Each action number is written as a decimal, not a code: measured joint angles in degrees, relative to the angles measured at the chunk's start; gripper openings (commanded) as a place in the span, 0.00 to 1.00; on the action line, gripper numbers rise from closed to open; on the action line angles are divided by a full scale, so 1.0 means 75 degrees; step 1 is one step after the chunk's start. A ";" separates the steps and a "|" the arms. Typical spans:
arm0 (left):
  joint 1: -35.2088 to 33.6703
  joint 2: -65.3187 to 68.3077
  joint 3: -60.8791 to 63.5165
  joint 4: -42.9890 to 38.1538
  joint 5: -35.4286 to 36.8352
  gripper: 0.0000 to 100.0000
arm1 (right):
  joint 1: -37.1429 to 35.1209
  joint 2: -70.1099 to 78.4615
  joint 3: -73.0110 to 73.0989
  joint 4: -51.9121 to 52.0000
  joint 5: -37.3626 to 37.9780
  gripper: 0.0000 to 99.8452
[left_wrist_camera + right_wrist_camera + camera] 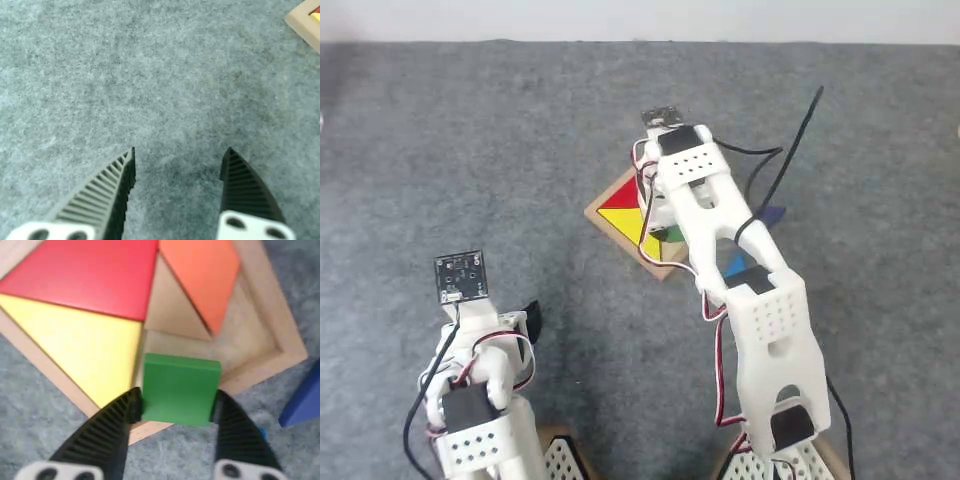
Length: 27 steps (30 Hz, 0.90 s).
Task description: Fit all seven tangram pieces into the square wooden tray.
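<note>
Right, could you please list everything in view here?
wooden tray: one, light wood, mid-table, turned cornerwise.
mat: one, grey, covers the table.
red triangle: one, red, in the tray.
yellow triangle: one, yellow, beside the red triangle.
orange piece: one, orange, in the tray.
green square: one, green, held over the tray's corner.
darker blue piece: one, dark blue, on the mat beside the tray.
lighter blue piece: one, bright blue, on the mat.
left gripper: one, open over bare mat.
right gripper: one, shut on the green square.
</note>
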 measured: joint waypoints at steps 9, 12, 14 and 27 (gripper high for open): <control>0.0000 0.0000 0.0000 0.0000 0.0000 0.27 | -0.0047 0.0000 0.0000 -0.0211 0.0000 0.34; 0.0000 0.0000 0.0000 0.0000 0.0000 0.27 | -0.0035 0.0000 0.0000 -0.0211 0.0000 0.34; 0.0000 0.0000 0.0000 0.0000 0.0000 0.27 | -0.0035 0.0000 0.0000 -0.0199 0.0000 0.34; 0.0000 0.0000 0.0000 0.0000 0.0000 0.27 | 0.0762 0.0000 -0.0035 0.0047 0.0129 0.34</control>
